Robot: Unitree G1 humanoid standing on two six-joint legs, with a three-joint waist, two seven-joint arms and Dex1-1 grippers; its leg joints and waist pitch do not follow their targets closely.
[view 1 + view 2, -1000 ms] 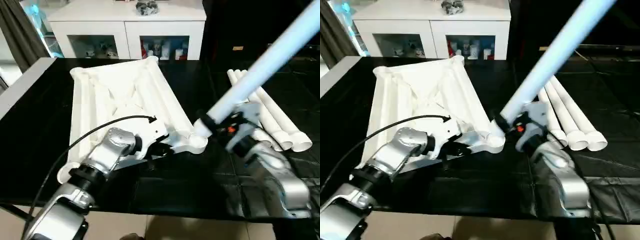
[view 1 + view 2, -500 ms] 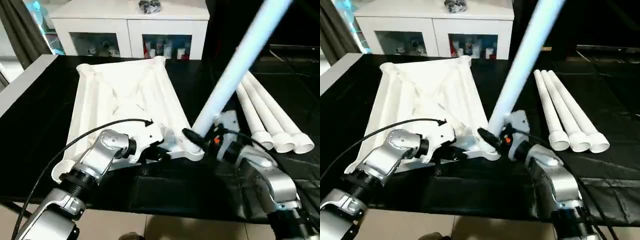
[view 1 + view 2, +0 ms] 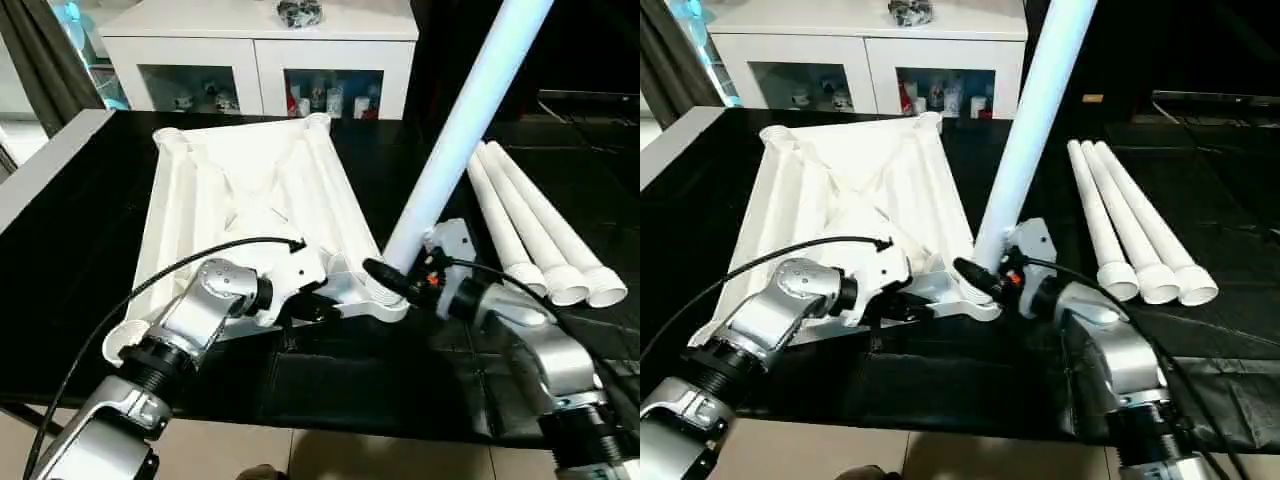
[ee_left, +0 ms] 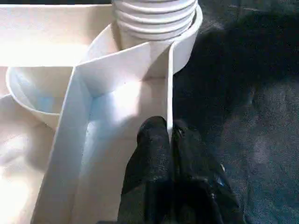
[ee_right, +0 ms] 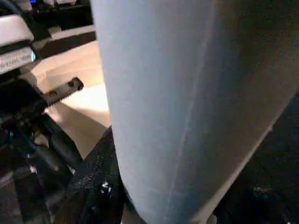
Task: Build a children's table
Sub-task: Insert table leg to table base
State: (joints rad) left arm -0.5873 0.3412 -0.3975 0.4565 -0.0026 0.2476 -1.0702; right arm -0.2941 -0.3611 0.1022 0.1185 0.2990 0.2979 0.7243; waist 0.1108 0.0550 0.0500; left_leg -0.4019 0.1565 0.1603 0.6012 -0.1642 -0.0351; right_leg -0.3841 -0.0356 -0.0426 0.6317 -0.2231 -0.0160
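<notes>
– What's the biggest thing?
– The black tabletop (image 3: 60, 230), filling most of the frame, with a white cabinet (image 3: 260, 50) along the top edge.
– And the table?
– Its panel (image 3: 240, 190) lies ribs up, centre left. Three spare legs (image 3: 530, 225) lie side by side at the right, touching.
– The fourth leg (image 3: 455, 140)?
– Tilted, rising to the top edge, its ringed end at the panel's lower-right socket (image 3: 385, 300).
– The hands?
– The right hand (image 3: 400, 270) pinches that leg just above the socket. The left hand (image 4: 169, 137), fingers pressed together, pinches a thin rib of the panel beside the socket
</notes>
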